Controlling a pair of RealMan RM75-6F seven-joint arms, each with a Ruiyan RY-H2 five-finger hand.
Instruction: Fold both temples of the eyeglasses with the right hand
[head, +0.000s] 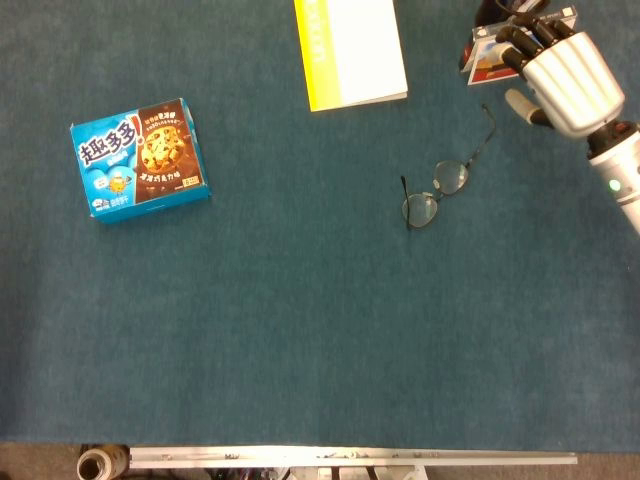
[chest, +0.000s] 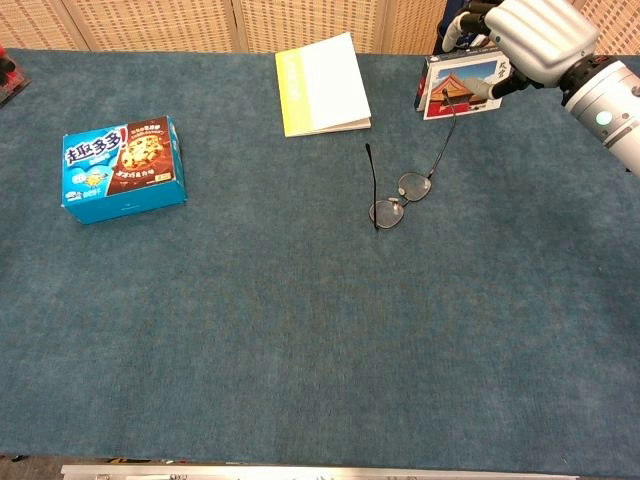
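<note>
Thin-framed eyeglasses (head: 436, 193) (chest: 401, 199) lie on the blue cloth right of centre, lenses down toward me, both temples spread open and pointing away. One temple runs up toward the far right. My right hand (head: 558, 68) (chest: 522, 35) hovers at the far right, above and beyond the glasses, apart from them. Its fingers are slightly curled and hold nothing. The left hand shows in neither view.
A picture card box (head: 490, 55) (chest: 462, 86) stands just under the right hand. A yellow-and-white booklet (head: 350, 50) (chest: 320, 84) lies at the back centre. A blue cookie box (head: 140, 158) (chest: 122, 166) sits at the left. The table's front edge (head: 350, 458) runs along the bottom.
</note>
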